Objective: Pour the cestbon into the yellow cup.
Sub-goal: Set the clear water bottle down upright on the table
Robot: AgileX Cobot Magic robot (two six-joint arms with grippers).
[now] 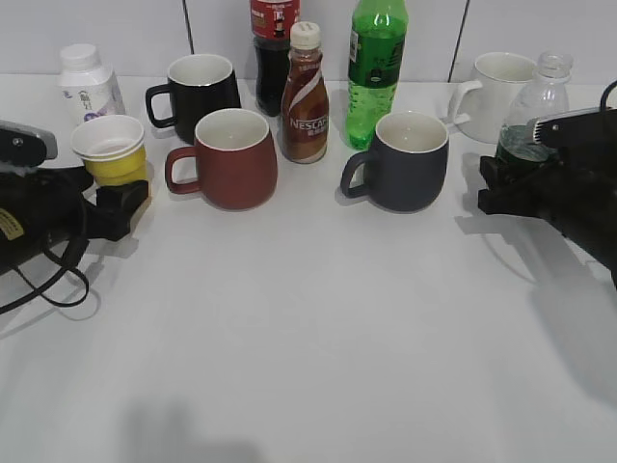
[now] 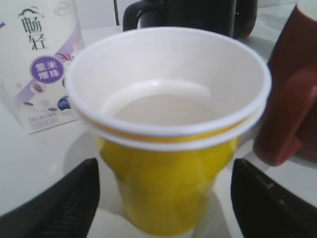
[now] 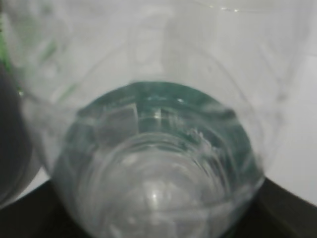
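The yellow cup (image 1: pixel 111 149) stands upright at the left of the table; in the left wrist view (image 2: pixel 168 148) its white inside looks empty. My left gripper (image 1: pixel 118 193) (image 2: pixel 166 198) is open, one black finger on each side of the cup's base with a gap on both sides. The cestbon (image 1: pixel 538 111), capless with water and a dark green label, stands at the right. It fills the right wrist view (image 3: pixel 158 163). My right gripper (image 1: pixel 501 183) (image 3: pixel 158 208) is closed, with the bottle's lower body deep between its fingers.
Between the arms stand a red mug (image 1: pixel 231 159), a black mug (image 1: pixel 201 89), a dark blue mug (image 1: pixel 405 159), a white mug (image 1: pixel 501 92), a Nescafe bottle (image 1: pixel 305 96), a green soda bottle (image 1: pixel 374 72), a cola bottle (image 1: pixel 273 48) and a white yogurt bottle (image 1: pixel 89 82).
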